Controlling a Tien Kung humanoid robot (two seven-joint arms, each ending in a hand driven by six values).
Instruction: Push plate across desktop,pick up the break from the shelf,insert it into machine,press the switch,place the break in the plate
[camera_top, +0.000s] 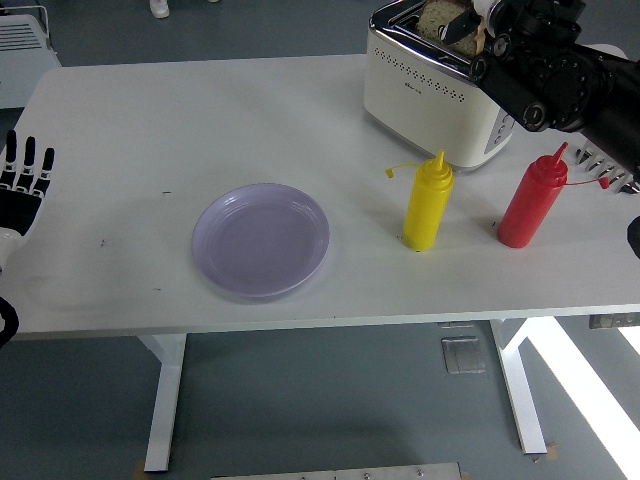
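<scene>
A slice of bread (435, 17) sticks up out of the slot of the cream toaster (430, 100) at the back right. My right hand (468, 22) reaches over the toaster top, its fingers closed on the slice's upper edge. The black forearm hides the toaster's right end and its lever. A lilac plate (261, 240) lies empty near the table's front, left of centre. My left hand (22, 185) rests at the left edge, fingers spread and holding nothing.
A yellow squeeze bottle (428, 203) and a red one (533, 200) stand in front of the toaster. A metal rack (612, 172) peeks out behind my right forearm at the right edge. The white table (200, 120) stretches left of the toaster.
</scene>
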